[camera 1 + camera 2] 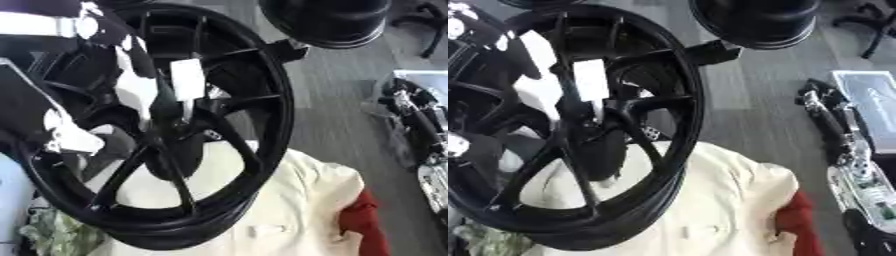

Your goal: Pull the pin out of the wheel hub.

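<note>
Black wheel [175, 125] stands tilted on cream cloth [297, 200], hub [179, 117] near centre w/ white tag. Left hand [66, 135] reaches in over spokes; fingers' state can't tell. Pin not discernible. Step: approach/locate. Next, prob. needs a pinch on pin, straight pull.

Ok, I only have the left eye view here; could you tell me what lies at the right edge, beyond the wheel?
Observer: The right eye view shows the clear tray across more of its width, with the robot's black and silver right hand lying along its left side.
Operator: Thank you. And what is below that tray?
Observer: The robot's right forearm runs down toward the lower right corner, to the right of the red cloth. It carries small bits that I cannot make out.
</note>
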Motion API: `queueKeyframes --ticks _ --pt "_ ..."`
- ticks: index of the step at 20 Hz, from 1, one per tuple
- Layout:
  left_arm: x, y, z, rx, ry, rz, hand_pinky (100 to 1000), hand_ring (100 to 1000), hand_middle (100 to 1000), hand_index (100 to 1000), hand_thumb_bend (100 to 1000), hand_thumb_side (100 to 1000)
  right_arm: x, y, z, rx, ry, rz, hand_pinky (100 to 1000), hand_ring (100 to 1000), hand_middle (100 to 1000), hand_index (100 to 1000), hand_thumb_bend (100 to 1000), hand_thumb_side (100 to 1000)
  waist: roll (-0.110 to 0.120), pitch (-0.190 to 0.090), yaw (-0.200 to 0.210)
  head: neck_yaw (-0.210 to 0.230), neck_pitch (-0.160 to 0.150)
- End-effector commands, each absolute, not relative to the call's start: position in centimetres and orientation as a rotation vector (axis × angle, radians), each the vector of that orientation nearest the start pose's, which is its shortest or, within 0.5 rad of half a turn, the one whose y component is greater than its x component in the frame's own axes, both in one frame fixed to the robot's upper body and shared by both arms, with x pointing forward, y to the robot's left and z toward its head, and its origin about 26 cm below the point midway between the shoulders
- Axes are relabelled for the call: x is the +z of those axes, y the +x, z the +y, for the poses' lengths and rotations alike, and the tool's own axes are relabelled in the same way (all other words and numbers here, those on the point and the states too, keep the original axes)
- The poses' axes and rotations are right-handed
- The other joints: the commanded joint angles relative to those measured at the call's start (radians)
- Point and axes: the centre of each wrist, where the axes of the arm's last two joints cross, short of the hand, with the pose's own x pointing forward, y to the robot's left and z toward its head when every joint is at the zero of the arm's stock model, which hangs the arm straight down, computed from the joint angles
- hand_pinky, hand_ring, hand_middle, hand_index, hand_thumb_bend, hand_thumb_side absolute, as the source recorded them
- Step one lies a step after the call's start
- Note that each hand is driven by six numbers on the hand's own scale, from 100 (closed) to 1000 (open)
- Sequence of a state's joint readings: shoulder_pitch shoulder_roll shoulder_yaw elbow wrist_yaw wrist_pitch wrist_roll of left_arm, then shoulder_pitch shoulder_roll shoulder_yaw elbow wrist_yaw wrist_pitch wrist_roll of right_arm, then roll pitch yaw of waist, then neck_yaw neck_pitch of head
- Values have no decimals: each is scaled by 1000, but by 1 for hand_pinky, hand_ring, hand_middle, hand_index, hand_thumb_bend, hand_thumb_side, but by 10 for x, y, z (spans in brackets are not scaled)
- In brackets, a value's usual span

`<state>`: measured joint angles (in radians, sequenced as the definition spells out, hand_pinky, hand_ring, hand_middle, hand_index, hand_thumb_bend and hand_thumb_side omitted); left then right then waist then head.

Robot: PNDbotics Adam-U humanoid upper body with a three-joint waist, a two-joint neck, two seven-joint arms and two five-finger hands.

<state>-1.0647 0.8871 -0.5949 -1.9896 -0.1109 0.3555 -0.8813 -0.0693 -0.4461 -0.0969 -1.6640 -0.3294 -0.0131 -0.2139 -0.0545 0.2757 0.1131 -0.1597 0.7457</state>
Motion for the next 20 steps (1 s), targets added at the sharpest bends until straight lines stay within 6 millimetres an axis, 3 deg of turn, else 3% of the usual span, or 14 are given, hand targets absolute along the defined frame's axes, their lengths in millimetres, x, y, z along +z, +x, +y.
queueKeyframes --ticks 1,4,13,20 --pt "364 281 165 -2077 449 -1383 733 645 748 825 536 402 86 292 -365 -102 -290 -1787 927 756 692 836 100 516 0 -13 -1 1 -7" --pt "364 283 166 -2064 489 -1388 760 733 759 821 515 387 85 292 -365 -101 -288 -1785 927 756 691 836 100 516 -1 -12 -1 -1 -8" --pt "362 306 174 -1977 563 -1400 768 741 784 814 481 373 85 293 -363 -98 -278 -1784 927 756 691 835 100 517 -3 -11 -6 -2 -17" --pt "361 319 178 -1957 504 -1384 761 725 761 811 463 393 84 294 -362 -97 -274 -1782 927 757 691 836 100 519 -2 -11 -8 4 -21"
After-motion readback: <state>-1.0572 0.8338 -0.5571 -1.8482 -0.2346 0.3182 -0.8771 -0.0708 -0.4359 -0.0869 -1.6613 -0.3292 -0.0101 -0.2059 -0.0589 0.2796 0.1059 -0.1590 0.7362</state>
